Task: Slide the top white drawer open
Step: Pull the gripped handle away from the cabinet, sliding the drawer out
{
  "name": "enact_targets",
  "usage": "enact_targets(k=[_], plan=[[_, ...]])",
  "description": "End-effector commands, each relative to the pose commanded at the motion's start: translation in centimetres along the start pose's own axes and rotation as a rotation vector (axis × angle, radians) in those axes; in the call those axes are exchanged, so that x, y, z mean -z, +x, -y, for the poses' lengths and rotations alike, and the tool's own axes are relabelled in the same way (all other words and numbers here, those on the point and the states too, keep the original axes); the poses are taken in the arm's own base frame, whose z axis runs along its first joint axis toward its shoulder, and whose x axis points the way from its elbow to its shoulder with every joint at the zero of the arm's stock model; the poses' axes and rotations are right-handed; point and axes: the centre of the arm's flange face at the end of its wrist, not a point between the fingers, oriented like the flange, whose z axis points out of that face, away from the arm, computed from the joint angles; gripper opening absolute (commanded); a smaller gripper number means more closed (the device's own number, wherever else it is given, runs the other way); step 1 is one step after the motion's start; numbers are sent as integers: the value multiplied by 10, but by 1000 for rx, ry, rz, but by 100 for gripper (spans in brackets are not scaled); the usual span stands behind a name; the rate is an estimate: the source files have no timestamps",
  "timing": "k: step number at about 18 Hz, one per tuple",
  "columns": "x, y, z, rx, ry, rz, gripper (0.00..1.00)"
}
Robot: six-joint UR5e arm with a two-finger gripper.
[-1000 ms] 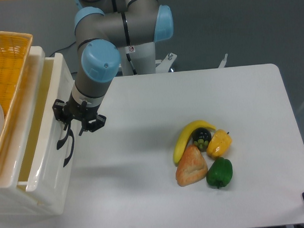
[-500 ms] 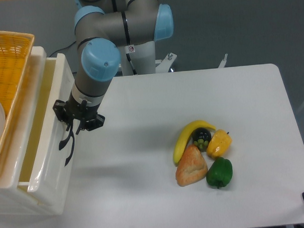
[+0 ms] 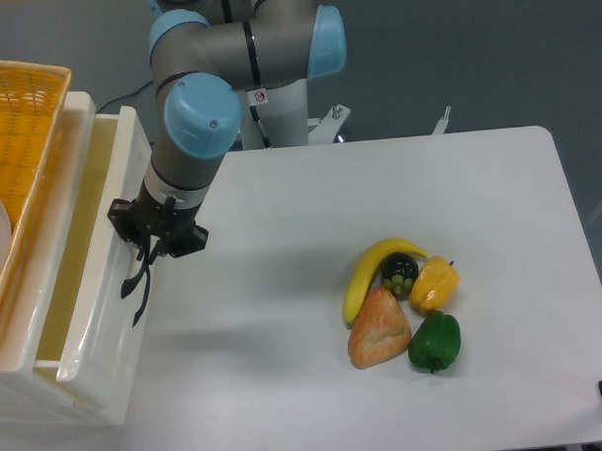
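Gripper (image 3: 155, 242) sat at the upper end of the black handle (image 3: 138, 284), fingers drawn in around it; grip looked closed on the handle, though the contact itself was partly hidden by the wrist. Compared with a second earlier, the gripper had stayed in place, but the handle had shifted slightly right, and the drawer (image 3: 106, 292) front had come out with it. The gap behind the front was a little wider. Judged: the drawer was partly open, with more travel probably needed.

The drawer stood at the table's (image 3: 398, 182) left edge, its front face tilted toward the camera. Inside, only a pale yellowish wall showed; no contents could be made out. The lower drawer was not distinguishable from this view.

An orange basket (image 3: 16, 146) sat on top of the cabinet at far left; a white rounded object lay in it, cut off by the frame.

Toward the table's near right: banana (image 3: 367, 273), bread (image 3: 378, 329), yellow pepper (image 3: 434, 283), green pepper (image 3: 435, 342), a dark item between them.
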Motion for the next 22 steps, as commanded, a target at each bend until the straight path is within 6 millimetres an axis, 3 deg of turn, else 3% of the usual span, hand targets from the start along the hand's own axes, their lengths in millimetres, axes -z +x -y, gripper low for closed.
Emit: enact_targets(k=[12, 22], plan=[[14, -6, 10, 0, 25, 16, 18], [6, -11, 11, 0, 12, 15, 18]])
